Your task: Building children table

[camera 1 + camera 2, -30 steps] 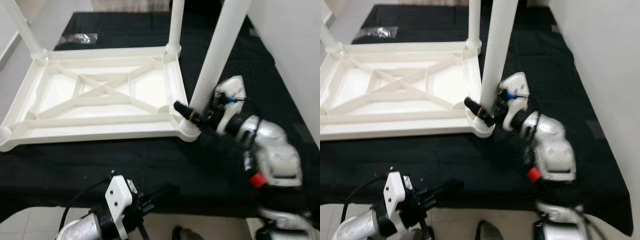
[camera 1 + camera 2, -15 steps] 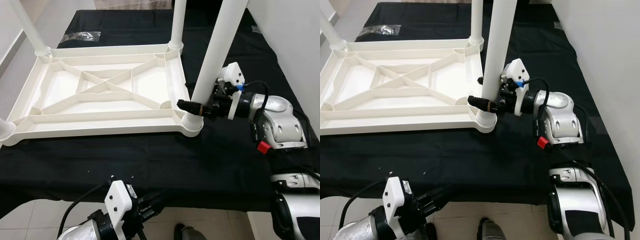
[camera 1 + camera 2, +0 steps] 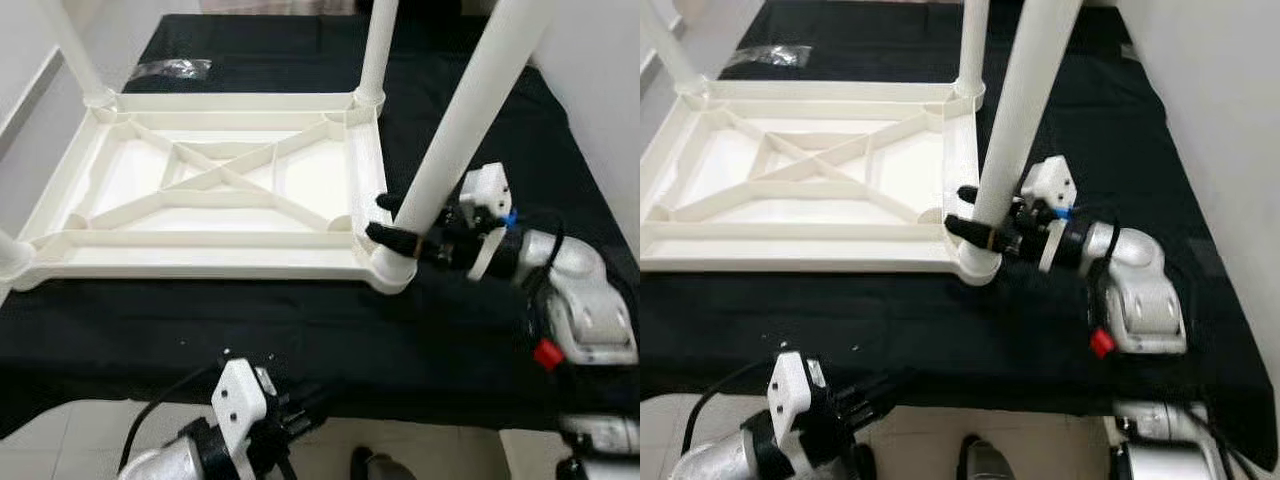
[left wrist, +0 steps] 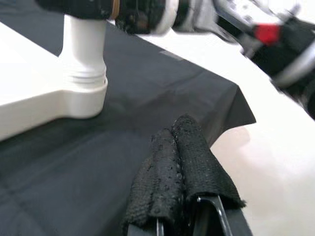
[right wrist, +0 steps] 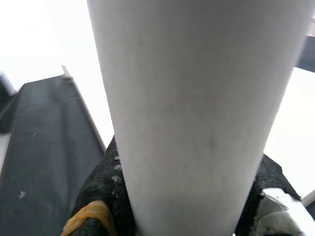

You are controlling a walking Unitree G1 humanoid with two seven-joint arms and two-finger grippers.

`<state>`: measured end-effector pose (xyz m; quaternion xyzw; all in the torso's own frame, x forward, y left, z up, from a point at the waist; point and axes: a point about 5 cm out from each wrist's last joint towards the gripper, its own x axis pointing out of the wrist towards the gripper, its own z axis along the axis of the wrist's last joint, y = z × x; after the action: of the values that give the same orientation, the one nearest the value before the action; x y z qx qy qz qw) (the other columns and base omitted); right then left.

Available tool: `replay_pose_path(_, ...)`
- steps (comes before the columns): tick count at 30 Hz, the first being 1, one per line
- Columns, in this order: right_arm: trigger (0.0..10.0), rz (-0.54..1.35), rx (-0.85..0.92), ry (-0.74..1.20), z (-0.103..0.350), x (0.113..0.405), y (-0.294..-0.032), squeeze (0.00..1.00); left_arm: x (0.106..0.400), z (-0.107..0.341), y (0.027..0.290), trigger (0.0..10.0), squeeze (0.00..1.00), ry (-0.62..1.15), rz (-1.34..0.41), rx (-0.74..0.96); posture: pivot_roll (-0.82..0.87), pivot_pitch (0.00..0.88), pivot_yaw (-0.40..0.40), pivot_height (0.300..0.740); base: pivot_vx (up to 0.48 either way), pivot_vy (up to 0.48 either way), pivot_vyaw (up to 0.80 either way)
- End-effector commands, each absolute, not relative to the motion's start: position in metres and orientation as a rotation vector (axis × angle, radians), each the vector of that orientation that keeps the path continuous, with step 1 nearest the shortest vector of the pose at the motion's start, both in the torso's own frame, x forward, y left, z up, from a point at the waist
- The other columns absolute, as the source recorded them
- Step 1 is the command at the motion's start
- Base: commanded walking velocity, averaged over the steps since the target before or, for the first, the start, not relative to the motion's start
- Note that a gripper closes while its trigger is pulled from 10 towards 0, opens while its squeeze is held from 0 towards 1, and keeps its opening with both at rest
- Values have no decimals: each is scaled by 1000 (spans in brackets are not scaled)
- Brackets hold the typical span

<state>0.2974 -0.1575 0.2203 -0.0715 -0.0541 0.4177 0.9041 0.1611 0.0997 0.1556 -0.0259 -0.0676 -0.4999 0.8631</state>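
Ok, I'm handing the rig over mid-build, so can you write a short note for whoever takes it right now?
Right tool: its fingers are closed around the near-right table leg, just above its corner socket.
Left tool: shut, empty, hanging low past the near edge of the black cloth.
The white tabletop lies upside down on the cloth. Legs stand at the far-right, far-left and near-left corners too.
Done: all four legs are placed.
Left: I cannot tell whether the held leg is fully seated; check it, then turn the table upright.
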Motion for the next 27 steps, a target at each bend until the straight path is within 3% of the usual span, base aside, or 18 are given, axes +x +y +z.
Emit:
replay_pose_path(1, 0, 560, -135, 115, 176, 301, -158, 0, 158, 151, 100, 10000, 0, -115, -1059, -66, 49, 271, -35, 740, 0, 0, 0)
replay_pose_path(3, 0, 249, -163, 235, 151, 262, -132, 0, 161, 150, 101, 10000, 0, -117, -1061, -62, 31, 255, -25, 740, 0, 0, 0)
replay_pose_path(5, 0, 238, -162, 221, 153, 250, -117, 0, 163, 148, 100, 10000, 0, -118, -1065, -60, 33, 238, -30, 740, 0, 0, 0)
replay_pose_path(12, 0, 232, -176, 168, 171, 276, -119, 0, 164, 148, 98, 10000, 0, -129, -1053, -51, 40, 226, -45, 740, 0, 0, 0)
replay_pose_path(13, 9255, 235, -154, 160, 175, 279, -116, 0, 165, 148, 98, 10000, 0, -132, -1044, -49, 42, 230, -45, 740, 0, 0, 0)
replay_pose_path(18, 10000, 249, -149, 133, 182, 287, -116, 0, 164, 148, 98, 10000, 0, -133, -1039, -50, 43, 229, -43, 740, 0, 0, 0)
replay_pose_path(19, 10000, 352, -69, 96, 190, 292, -111, 1000, 163, 148, 98, 10000, 0, -131, -1041, -53, 42, 229, -43, 740, 0, 0, 0)
replay_pose_path(21, 10000, 523, 90, 19, 210, 295, -102, 1000, 162, 147, 97, 10000, 0, -128, -1047, -57, 40, 225, -43, 740, 0, 0, 0)
replay_pose_path(22, 10000, 523, 90, 19, 210, 295, -102, 1000, 162, 147, 97, 10000, 0, -128, -1047, -57, 40, 225, -43, 740, 0, 0, 0)
replay_pose_path(23, 10000, 664, 115, -36, 223, 291, -96, 1000, 161, 147, 97, 10000, 0, -126, -1050, -60, 42, 224, -43, 740, 0, 0, 0)
replay_pose_path(27, 10000, 1000, 28, -89, 237, 279, -92, 1000, 158, 147, 95, 10000, 0, -125, -1054, -63, 59, 234, -39, 740, 0, 0, 0)
